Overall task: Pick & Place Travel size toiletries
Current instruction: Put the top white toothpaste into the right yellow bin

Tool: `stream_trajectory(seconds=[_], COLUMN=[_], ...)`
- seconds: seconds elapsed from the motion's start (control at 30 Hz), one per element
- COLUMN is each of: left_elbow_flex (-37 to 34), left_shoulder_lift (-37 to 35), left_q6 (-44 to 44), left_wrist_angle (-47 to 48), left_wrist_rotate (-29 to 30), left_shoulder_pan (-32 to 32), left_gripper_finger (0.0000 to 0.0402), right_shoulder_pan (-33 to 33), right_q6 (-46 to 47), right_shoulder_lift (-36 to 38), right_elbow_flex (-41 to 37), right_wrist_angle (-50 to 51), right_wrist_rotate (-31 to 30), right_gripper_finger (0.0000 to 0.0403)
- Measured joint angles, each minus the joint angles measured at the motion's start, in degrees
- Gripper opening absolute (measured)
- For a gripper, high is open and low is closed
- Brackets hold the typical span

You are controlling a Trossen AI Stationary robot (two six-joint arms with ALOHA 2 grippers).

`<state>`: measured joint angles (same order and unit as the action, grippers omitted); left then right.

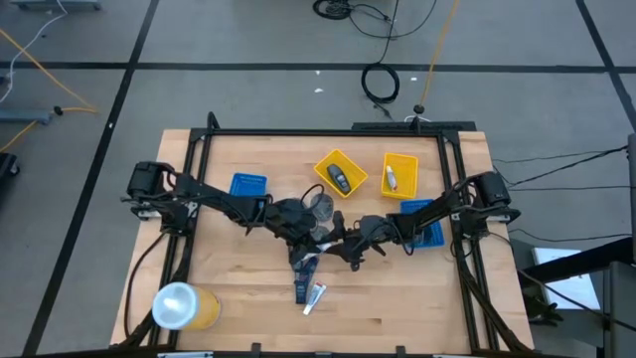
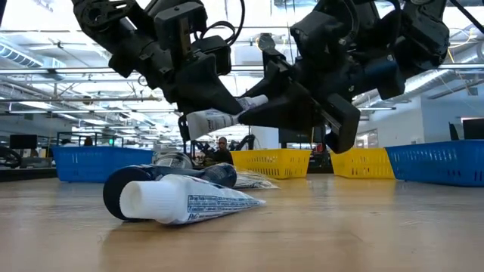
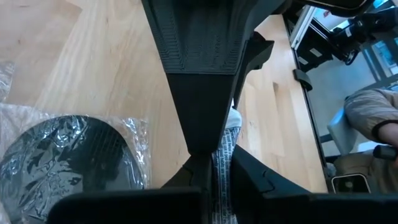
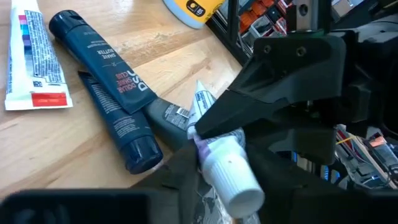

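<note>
A small white tube with a white cap (image 2: 218, 119) hangs in the air above the table's middle, between my two grippers. My left gripper (image 3: 219, 186) is shut on it. My right gripper (image 4: 227, 202) is open, and its fingers stand on either side of the tube's cap end (image 4: 231, 177). I cannot tell whether they touch it. A silvery-white tube (image 2: 189, 202) and two dark navy tubes (image 4: 106, 68) lie flat on the table below. A grey disc in clear wrap (image 3: 62, 162) lies beside them. My left gripper pinches the tube's printed body (image 3: 222, 163) between its two fingers, toward the flat crimped end (image 4: 200, 104). The tube runs along the fingers with its cap pointing away from them. It is lifted clear of the table and lies nearly level.
Two yellow trays (image 1: 358, 171) (image 1: 409, 169) stand at the back, one with a dark bottle and one with a pale tube. Blue trays stand at the left (image 1: 248, 185) and the right (image 1: 427, 231). An orange cup (image 1: 184, 306) lies at the near left.
</note>
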<state>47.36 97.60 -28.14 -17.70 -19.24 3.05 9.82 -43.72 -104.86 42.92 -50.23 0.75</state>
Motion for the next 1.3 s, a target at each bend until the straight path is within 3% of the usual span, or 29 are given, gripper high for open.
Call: stream_trajectory(seconds=[0.07, 0.2, 0.43, 0.5, 0.57, 0.7, 0.9, 0.97, 1.1, 1.3], left_elbow_flex=[0.00, 0.00, 1.07, 1.75, 1.86, 2.04, 2.08, 1.88, 1.88, 1.90], left_shoulder_lift=[0.00, 0.00, 0.09, -0.23, -1.46, -4.50, -9.28, -9.44, -9.33, -8.79], left_q6=[0.02, 2.17, 4.08, 2.21, 2.97, 6.88, 10.76, 11.18, 10.14, 8.39], left_wrist_angle=[-0.02, -0.04, -0.41, 0.23, 1.78, 8.58, 16.67, 18.29, 18.52, 18.52], left_wrist_rotate=[0.02, -1.43, -18.15, -20.05, -18.29, -7.64, 18.21, 26.71, 39.66, 45.74], left_shoulder_pan=[-0.07, -1.06, -6.39, -7.71, -8.42, -7.16, -0.31, 2.33, 6.63, 9.60], left_gripper_finger=[0.0028, 0.0057, 0.0196, 0.0233, 0.0263, 0.0299, 0.0310, 0.0310, 0.0310, 0.0310], right_shoulder_pan=[0.00, 0.22, 0.35, 0.39, 0.46, 0.50, -0.20, -2.46, -11.12, -24.77], right_q6=[0.69, 1.30, 7.71, 9.51, 10.88, 15.94, 32.44, 42.52, 62.92, 71.02], right_shoulder_lift=[0.00, 0.02, 1.91, 4.19, 7.43, 15.56, 28.38, 33.37, 40.57, 40.30], right_elbow_flex=[0.00, 0.03, 0.15, 0.15, 0.04, -0.12, -0.17, 0.10, -0.15, -0.38], right_wrist_angle=[0.08, 0.91, 4.89, 9.00, 16.13, 30.90, 53.90, 60.82, 76.89, 85.05], right_wrist_rotate=[0.06, 0.07, -1.79, -3.49, -5.41, -13.53, -40.28, -45.32, -42.45, -35.27], right_gripper_finger=[0.0077, 0.0073, 0.0080, 0.0079, 0.0075, 0.0074, 0.0082, 0.0080, 0.0078, 0.0083])
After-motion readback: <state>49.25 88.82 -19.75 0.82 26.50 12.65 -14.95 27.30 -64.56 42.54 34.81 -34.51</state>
